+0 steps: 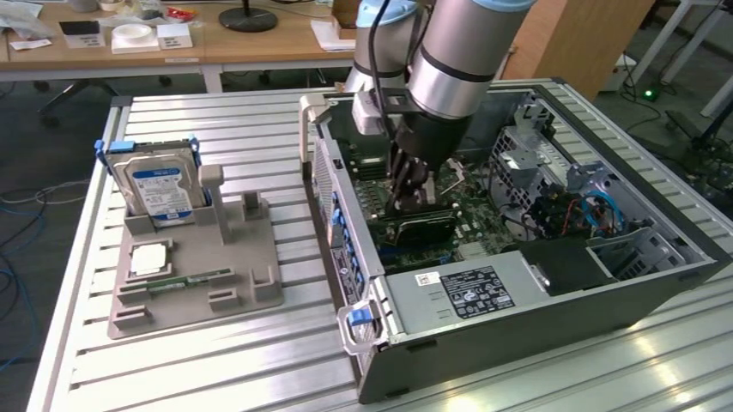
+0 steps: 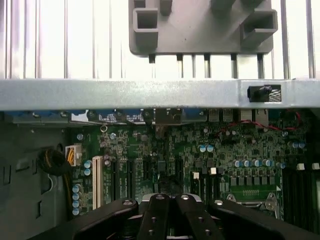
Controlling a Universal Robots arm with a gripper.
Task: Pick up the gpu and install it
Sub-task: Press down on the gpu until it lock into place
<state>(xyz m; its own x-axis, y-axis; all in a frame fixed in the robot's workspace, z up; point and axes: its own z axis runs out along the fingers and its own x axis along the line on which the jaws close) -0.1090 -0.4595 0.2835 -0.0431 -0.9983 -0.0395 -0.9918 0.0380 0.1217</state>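
Up close, in the wrist view, the gripper [image 2: 170, 200] has its two dark fingers pressed together, clenched, just above the green motherboard [image 2: 200, 165] with its rows of capacitors and slots. Beyond the board runs the silver edge of the computer case [image 2: 125, 94], and past that the slatted metal table [image 2: 65, 40] and a corner of the grey fixture tray [image 2: 200, 30].

In the exterior view the gripper [image 1: 409, 199] reaches down inside the open computer case [image 1: 641, 266], fingers closed at the top edge of the gpu [image 1: 418, 225] — a dark flat card standing on the motherboard [image 1: 481, 215] in the slot area. The fingers do not pinch the card; whether they press on it cannot be told. Nearer the camera, the power supply [image 1: 458, 296] carries a dark label with small print too fine to read.

On the exterior view's left, the grey fixture tray [image 1: 189, 266] sits on the slatted metal table [image 1: 229, 360], holding a hard drive [image 1: 160, 190] upright — its blue-and-white label illegible — and a small memory stick [image 1: 184, 281] lying flat. Farther back stands a wooden desk [image 1: 172, 43] with scattered items.
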